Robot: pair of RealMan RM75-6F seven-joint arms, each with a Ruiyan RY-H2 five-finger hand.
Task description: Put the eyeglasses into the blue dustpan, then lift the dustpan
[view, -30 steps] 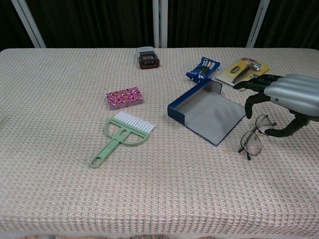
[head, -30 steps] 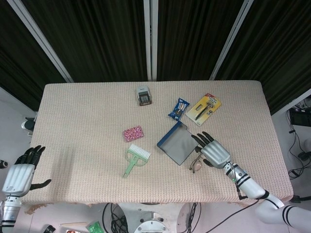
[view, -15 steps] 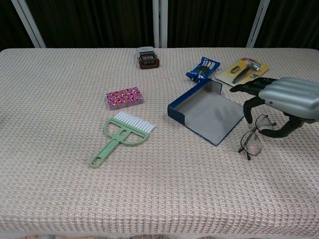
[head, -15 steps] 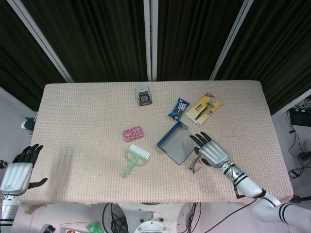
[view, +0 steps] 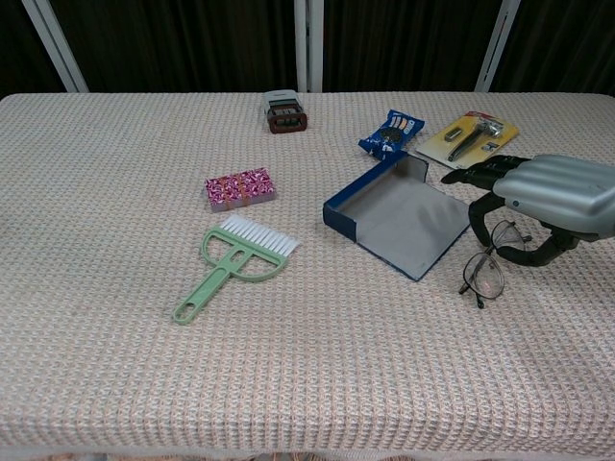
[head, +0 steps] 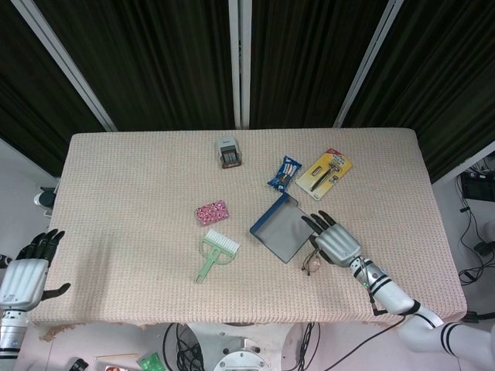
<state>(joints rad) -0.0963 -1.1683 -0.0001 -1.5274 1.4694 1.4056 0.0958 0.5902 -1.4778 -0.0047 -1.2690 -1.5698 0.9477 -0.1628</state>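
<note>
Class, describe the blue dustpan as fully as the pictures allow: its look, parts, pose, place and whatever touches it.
The blue dustpan is a small open tray with a grey floor and low blue walls on three sides, apparently plastic. It lies flat and empty on the woven tablecloth, its open edge facing the eyeglasses. The right hand hovers at that edge with fingers spread; contact cannot be told. A blue snack packet lies just behind it.

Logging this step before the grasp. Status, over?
Right hand open, over eyeglasses, no grip. Left hand open, off the table edge. Eyeglasses on table beside blue dustpan, outside it. Right hand's finger between them.
</note>
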